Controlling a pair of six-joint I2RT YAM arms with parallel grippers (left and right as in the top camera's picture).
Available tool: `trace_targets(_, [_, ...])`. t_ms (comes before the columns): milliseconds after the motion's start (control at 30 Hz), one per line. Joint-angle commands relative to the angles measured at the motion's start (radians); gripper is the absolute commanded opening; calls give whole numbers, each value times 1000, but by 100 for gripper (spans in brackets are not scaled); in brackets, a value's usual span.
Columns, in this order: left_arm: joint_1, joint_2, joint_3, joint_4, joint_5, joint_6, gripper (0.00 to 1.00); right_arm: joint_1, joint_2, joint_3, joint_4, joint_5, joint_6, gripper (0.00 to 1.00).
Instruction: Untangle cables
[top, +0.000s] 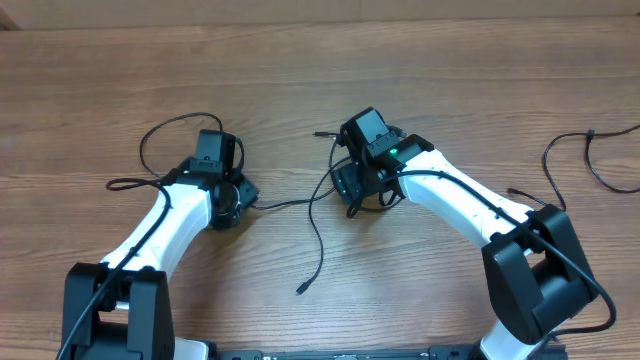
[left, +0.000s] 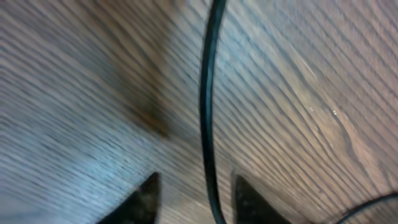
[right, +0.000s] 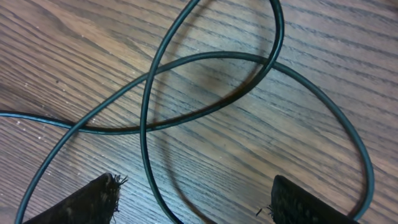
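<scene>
Thin black cables lie on the wooden table. One cable (top: 318, 235) runs from my left gripper (top: 230, 200) across to my right gripper (top: 352, 188), then down to a small plug end (top: 300, 290). A loose loop (top: 165, 128) lies behind the left gripper. In the left wrist view the cable (left: 206, 93) passes between the open fingertips of the left gripper (left: 198, 188), with a gap on both sides. In the right wrist view the cable (right: 186, 62) crosses itself in loops just ahead of the wide-open right gripper (right: 196, 196), and one strand runs between the fingers.
Another black cable (top: 560, 150) curls at the far right edge of the table. A short cord end (top: 518, 191) lies beside the right arm. The wooden table (top: 320, 60) stretches behind both arms.
</scene>
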Motion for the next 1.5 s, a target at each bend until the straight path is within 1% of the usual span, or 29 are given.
trace_targets(0, [-3, 3, -8, 5, -37, -8, 7, 3, 8, -7, -5, 10, -1, 77])
trace_targets(33, [-3, 3, -4, 5, -36, -5, 4, 3, 8, -7, -5, 10, -1, 77])
trace_targets(100, [-3, 3, 10, -2, -37, -2, 4, 3, 8, -7, -5, 10, -1, 77])
trace_targets(167, [-3, -2, 43, -14, -36, 28, 4, 3, 8, -7, -4, 10, -1, 78])
trace_targets(200, [-3, -11, 102, -46, -36, 70, 4, 3, 8, -7, 2, 10, -1, 78])
trace_targets(300, [-4, -29, 216, -113, -21, 140, 4, 3, 8, -7, 31, 10, -1, 78])
trace_targets(467, [-16, -60, 426, -211, 114, 270, 4, 3, 8, -7, 84, 9, -2, 77])
trace_targets(567, [-29, -65, 528, -270, 138, 282, 4, 3, 9, -7, 99, 3, -2, 73])
trace_targets(733, [-35, -71, 649, -320, 159, 294, 4, 3, 9, -11, 106, -59, -14, 73])
trace_targets(833, [-36, -74, 723, -315, 246, 325, 4, 3, 9, -13, 105, -80, -24, 74])
trace_targets(900, [-36, -74, 784, -305, 322, 349, 4, 3, 9, -13, 106, -106, -25, 80])
trace_targets(1000, [-36, -74, 870, -284, 431, 384, 4, 3, 9, -13, 114, -111, -27, 80])
trace_targets(1167, [-34, -83, 1046, -276, 451, 393, 4, 3, 9, -13, 121, -109, -27, 81])
trace_targets(1200, [-34, -86, 1072, -275, 451, 393, 4, 3, 9, -13, 123, -109, -27, 78])
trace_targets(1233, [-34, -89, 1096, -274, 451, 393, 4, 3, 9, -13, 126, -106, -27, 72])
trace_targets(1267, [-33, -92, 1122, -275, 451, 393, 4, 3, 9, -13, 130, -100, -27, 54])
trace_targets(1300, [-33, -95, 1141, -275, 450, 399, 4, 2, 9, -13, 132, -90, -27, 25])
trace_targets(1333, [-33, -99, 1158, -275, 447, 412, 4, 2, 9, -13, 132, -79, -27, 9])
trace_targets(1367, [-31, -103, 1170, -276, 442, 431, 4, 1, 9, -13, 130, -65, -26, 4])
trace_targets(1467, [-23, -117, 1175, -314, 396, 449, 4, -1, 9, -13, 113, 8, -17, 4])
